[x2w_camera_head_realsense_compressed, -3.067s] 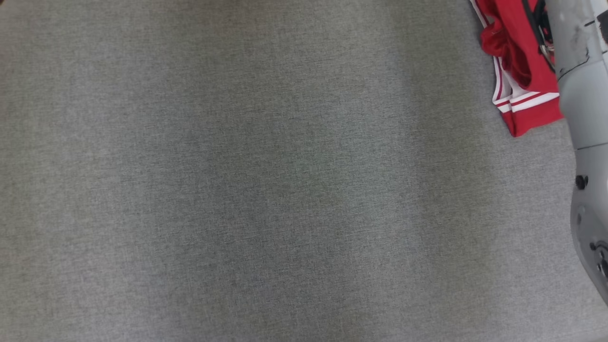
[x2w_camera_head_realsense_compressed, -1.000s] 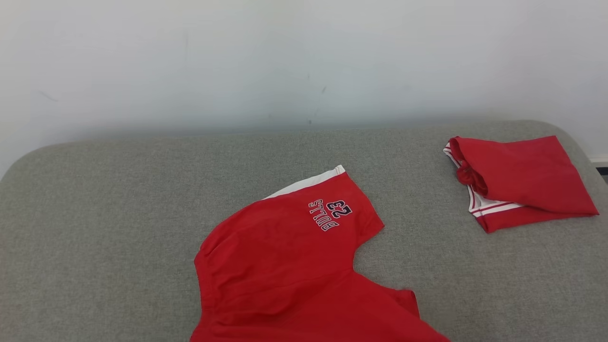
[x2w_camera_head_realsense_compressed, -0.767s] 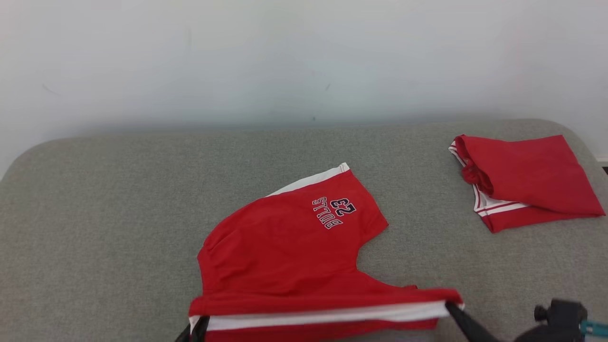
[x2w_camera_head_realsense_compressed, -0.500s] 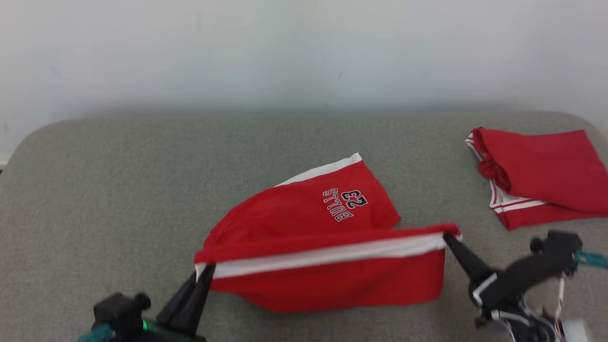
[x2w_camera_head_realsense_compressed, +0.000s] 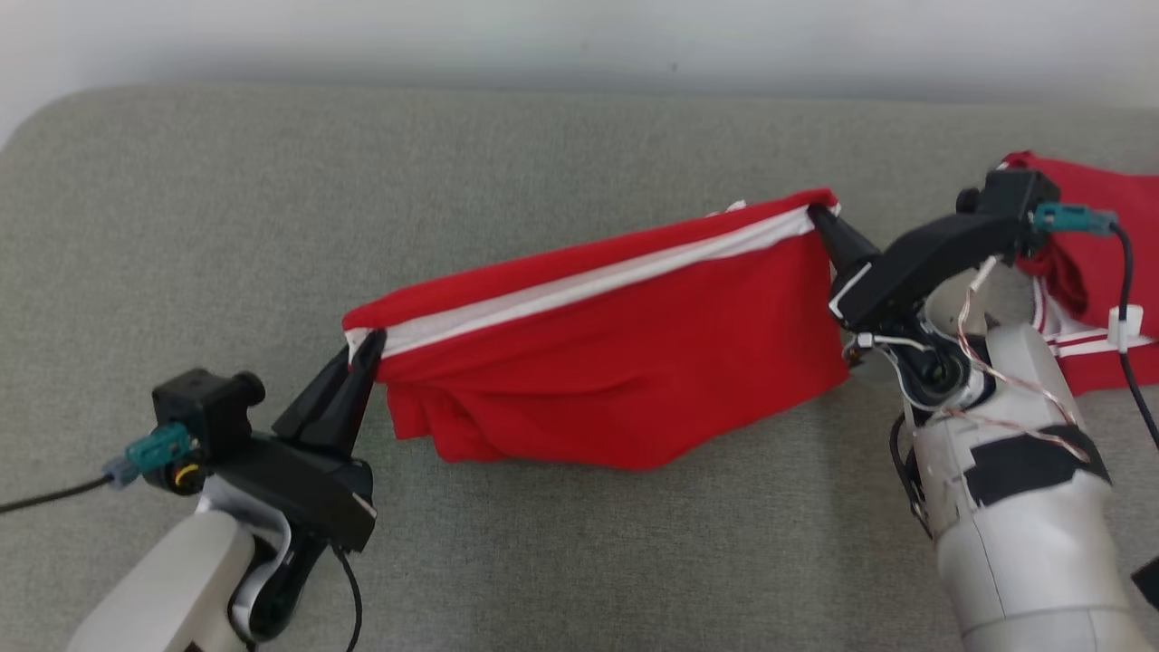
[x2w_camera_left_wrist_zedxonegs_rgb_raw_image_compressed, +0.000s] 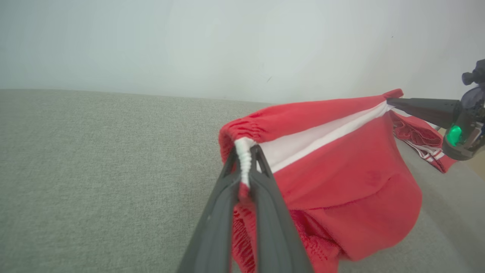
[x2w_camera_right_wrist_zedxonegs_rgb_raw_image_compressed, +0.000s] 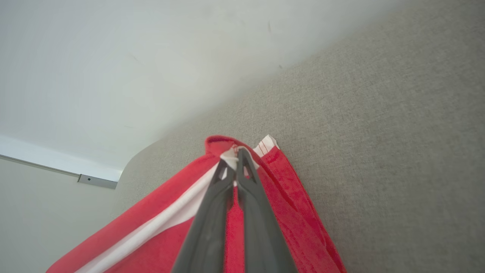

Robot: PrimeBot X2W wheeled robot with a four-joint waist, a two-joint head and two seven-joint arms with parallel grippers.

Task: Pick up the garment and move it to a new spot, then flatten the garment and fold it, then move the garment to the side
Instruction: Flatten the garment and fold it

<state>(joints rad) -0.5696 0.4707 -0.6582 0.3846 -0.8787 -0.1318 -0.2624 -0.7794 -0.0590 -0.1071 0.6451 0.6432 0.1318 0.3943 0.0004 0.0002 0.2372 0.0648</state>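
a: where is the garment now?

b: the red garment [x2w_camera_head_realsense_compressed: 616, 362] hangs between the two arms, over the middle of the grey counter [x2w_camera_head_realsense_compressed: 226, 226]. its white waistband [x2w_camera_head_realsense_compressed: 579, 290] is pulled into an almost straight line from one arm to the other. the right end is farther from the robot than the left end.

a: what do the left fingers do?

b: the left fingers [x2w_camera_head_realsense_compressed: 335, 394] are pressed together on the left end of the waistband. in the left wrist view the gathered white edge sits squeezed between the tips, and there is only cloth between them.

a: and the right fingers?

b: the right fingers [x2w_camera_head_realsense_compressed: 842, 240] are closed fully on the other end of the waistband. in the right wrist view the tips meet over the white and red edge.

a: does the cloth touch the counter?

b: the upper edge is clearly lifted. the lower part hangs down in loose folds, more bunched at the left side. it comes close to the counter, but i cannot tell if it rests on it.

a: is there anything else?

b: yes, a second red garment [x2w_camera_head_realsense_compressed: 1100, 263] with white stripes lies on the counter at the robot's right. the right arm partly covers it, and it is apart from the held garment. a pale wall [x2w_camera_head_realsense_compressed: 579, 36] stands behind the far edge of the counter.
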